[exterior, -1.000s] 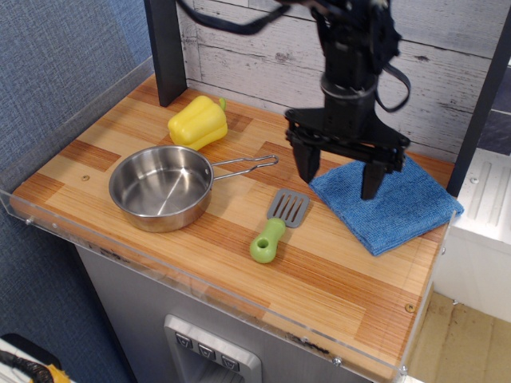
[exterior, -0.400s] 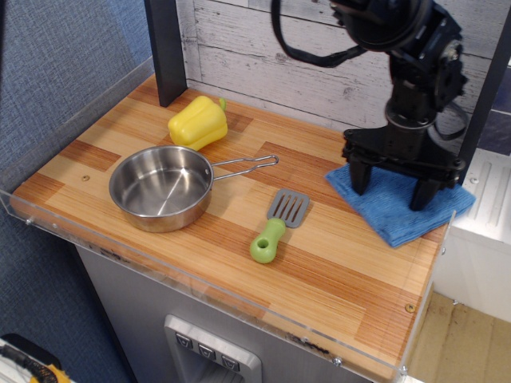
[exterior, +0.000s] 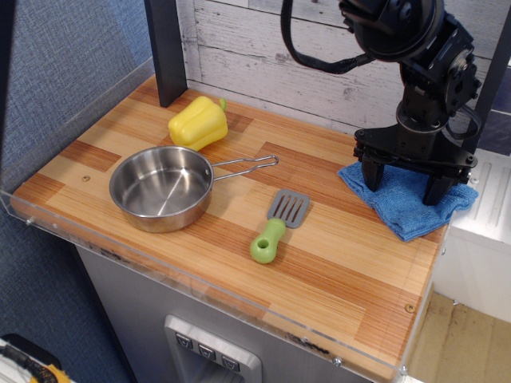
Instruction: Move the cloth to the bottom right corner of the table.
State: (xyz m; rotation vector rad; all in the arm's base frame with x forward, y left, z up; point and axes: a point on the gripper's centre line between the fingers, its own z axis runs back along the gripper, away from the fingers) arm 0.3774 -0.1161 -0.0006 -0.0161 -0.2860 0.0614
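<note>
Cloth (exterior: 407,209) bunched at the table's (exterior: 319,279) right edge, directly under the end effector (exterior: 406,179). Far off to the end effector's left: yellow pepper (exterior: 197,121), steel pan (exterior: 160,187). Nearer on that side, green spatula (exterior: 275,227), clear of the action. Fingers spread apart, both tips planted down into the blue fabric, nothing clamped between them. Looks like a push-and-drag hold, pressing the cloth against the wood to slide it rather than lift it. Compared with a moment ago: shifted rightward with the end effector, more crumpled and narrower than the flat square of a second back, its far edge now hanging over the rim. Pepper, pan and spatula unchanged. Still short of the bottom right corner; probably a pull toward the front edge to come.
</note>
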